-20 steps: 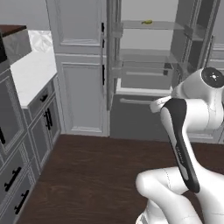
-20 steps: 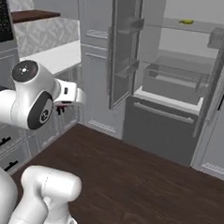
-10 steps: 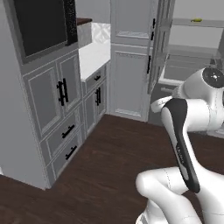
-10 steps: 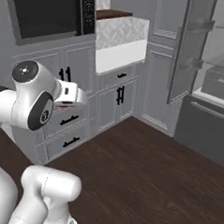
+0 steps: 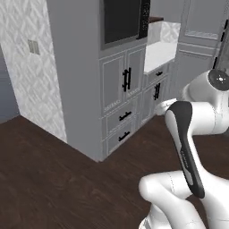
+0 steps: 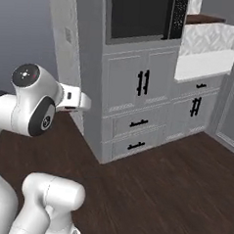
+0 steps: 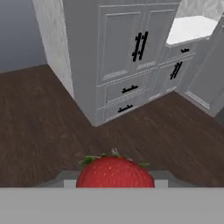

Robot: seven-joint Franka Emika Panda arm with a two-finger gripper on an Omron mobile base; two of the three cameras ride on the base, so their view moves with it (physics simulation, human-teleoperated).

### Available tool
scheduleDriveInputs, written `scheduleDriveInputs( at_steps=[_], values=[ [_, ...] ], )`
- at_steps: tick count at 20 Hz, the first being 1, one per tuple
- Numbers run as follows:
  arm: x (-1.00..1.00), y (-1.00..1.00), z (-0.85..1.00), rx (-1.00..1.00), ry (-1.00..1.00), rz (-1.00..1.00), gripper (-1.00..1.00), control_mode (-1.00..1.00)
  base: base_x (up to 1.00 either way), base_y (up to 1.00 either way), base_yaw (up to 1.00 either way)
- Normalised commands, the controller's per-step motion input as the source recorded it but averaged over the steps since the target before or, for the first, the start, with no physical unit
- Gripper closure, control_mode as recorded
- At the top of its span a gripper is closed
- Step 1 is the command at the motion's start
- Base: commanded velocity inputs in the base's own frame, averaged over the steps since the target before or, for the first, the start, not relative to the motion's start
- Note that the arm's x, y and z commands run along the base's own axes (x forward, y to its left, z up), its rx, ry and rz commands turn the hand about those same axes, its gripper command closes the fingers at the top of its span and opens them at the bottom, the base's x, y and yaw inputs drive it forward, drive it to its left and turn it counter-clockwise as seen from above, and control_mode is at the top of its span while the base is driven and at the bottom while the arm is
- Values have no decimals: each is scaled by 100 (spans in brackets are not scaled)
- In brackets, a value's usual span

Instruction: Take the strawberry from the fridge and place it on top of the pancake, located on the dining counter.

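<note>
The strawberry, bright red with a green leafy cap, sits at the bottom of the hand view, held off the floor between the fingers of my gripper; the fingertips themselves are covered by the berry. In the right base view my hand is tucked close to the arm's upper joint, high above the floor. The fridge, the pancake and the dining counter are out of view.
A tall grey cabinet column with a dark built-in oven and black-handled doors and drawers stands ahead. A white counter runs to its right. Dark wood floor stretches left, beside a patterned wall.
The whole picture has swung: the base has turned left, so the open fridge has slid out on the right and the oven cabinet has come in. The arm's pose is unchanged.
</note>
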Motion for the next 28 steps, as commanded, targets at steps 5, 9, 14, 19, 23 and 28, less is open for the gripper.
scheduleDriveInputs(
  at_steps=[5, 9, 14, 19, 23, 28],
  values=[
    [0, 0, 0, 0, 0, 0, 100, 100, 6, 45, 49],
    [0, 0, 0, 0, 0, 0, 100, 100, 19, 43, 51],
    [0, 0, 0, 0, 0, 0, 100, 100, 25, 36, 51],
    [0, 0, 0, 0, 0, 0, 100, 100, 52, 22, 47],
    [0, 0, 0, 0, 0, 0, 100, 100, 68, 4, 43],
    [0, 0, 0, 0, 0, 0, 100, 100, 81, 0, 43]
  ],
)
